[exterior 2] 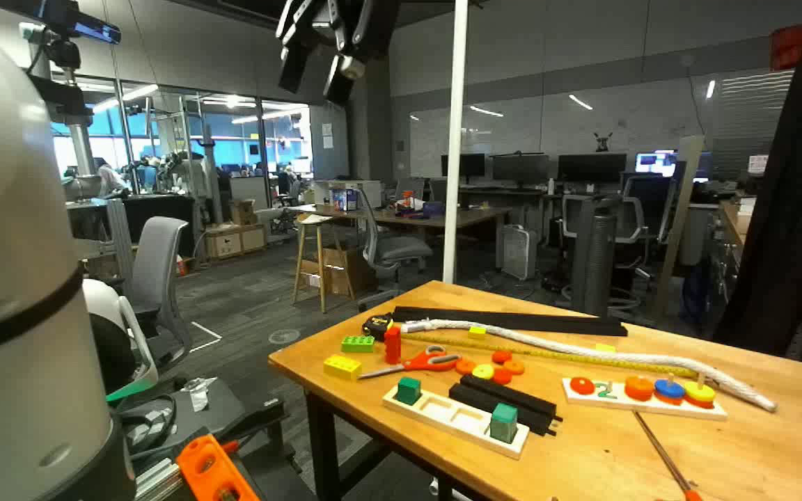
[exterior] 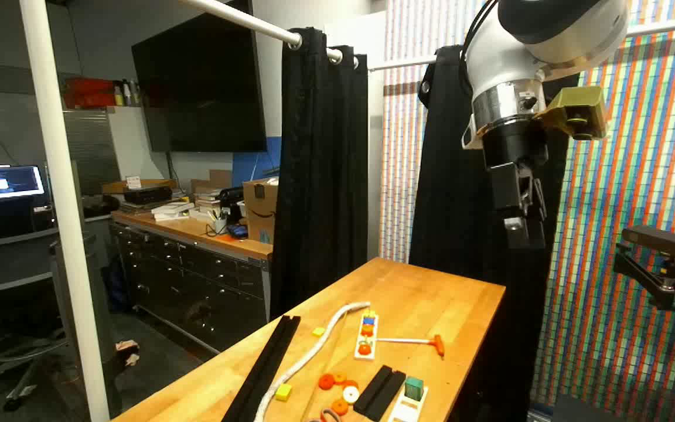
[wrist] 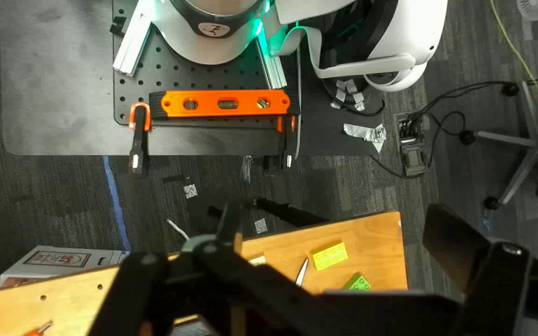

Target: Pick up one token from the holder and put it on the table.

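Table: honey-coloured wood, pretty cluttered.
Holder: white strip, 4 o'clock in an exterior view.
Orange token: sitting on the holder, about mid-strip.
Gripper: 11 o'clock there, jaws wide, nothing between them, well apart from the table.
Loose discs: roughly 9 o'clock of the holder; can't tell if one counts as placed.
Token-to-table job: imo reach, grab and set-down are all left.

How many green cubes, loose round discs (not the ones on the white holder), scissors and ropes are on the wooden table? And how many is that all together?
Green cubes: 2
Loose round discs, off the white holder: 5
Scissors: 1
Rope: 1
Total: 9
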`<control>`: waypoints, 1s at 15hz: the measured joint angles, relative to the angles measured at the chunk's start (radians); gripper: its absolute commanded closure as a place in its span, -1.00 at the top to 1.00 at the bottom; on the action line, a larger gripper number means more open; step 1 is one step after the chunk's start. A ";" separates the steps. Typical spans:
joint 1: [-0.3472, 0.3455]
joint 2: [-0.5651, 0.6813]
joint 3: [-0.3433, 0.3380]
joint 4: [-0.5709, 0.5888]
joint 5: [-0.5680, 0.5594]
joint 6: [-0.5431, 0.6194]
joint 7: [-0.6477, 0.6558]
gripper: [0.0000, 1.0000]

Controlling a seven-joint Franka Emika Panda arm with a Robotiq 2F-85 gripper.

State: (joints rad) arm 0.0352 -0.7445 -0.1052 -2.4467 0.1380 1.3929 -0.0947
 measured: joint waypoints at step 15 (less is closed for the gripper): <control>-0.011 0.154 0.007 -0.022 0.027 0.440 0.001 1.00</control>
State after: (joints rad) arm 0.0238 -0.5909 -0.0983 -2.4686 0.1648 1.8327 -0.0937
